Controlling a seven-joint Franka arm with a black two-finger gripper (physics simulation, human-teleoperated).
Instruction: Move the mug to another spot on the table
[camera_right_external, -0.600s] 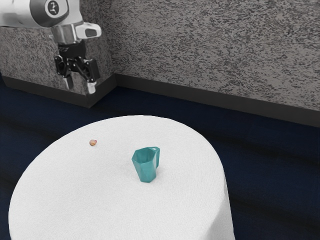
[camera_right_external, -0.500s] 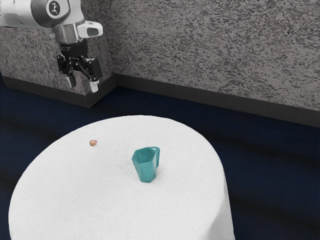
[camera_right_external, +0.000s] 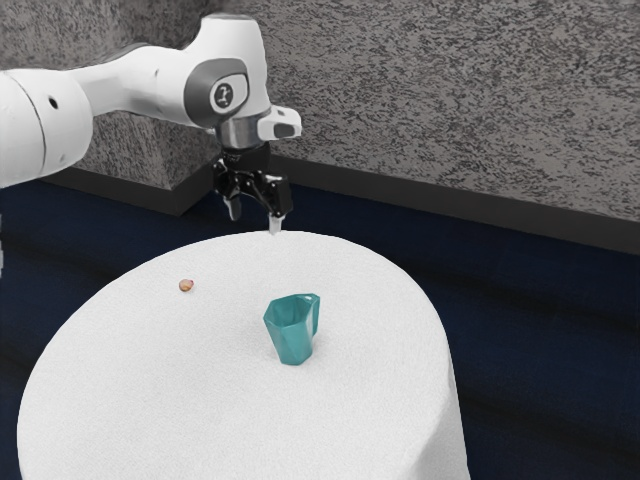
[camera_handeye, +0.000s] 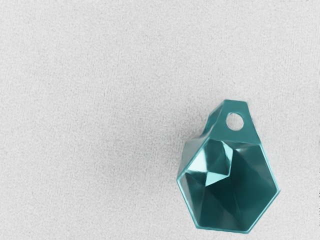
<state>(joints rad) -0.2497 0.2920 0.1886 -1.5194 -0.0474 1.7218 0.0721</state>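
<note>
A teal faceted mug (camera_right_external: 292, 328) stands upright near the middle of the round white table (camera_right_external: 150, 400), its handle toward the exterior view's right. My gripper (camera_right_external: 254, 216) hangs open above the table's far edge, higher than the mug and behind it, with nothing between its fingers. From the wrist view I look down into the mug (camera_handeye: 227, 187), whose handle with a round hole points away from the hand.
A small orange-brown bit (camera_right_external: 186, 285) lies on the tablecloth toward the exterior view's left. The table's rim curves close behind the gripper. A speckled grey wall (camera_right_external: 450, 90) and dark blue floor lie beyond.
The arm has swung from the upper left toward the exterior view's right and lower, bringing the gripper over the table's far edge. The mug has not moved.
</note>
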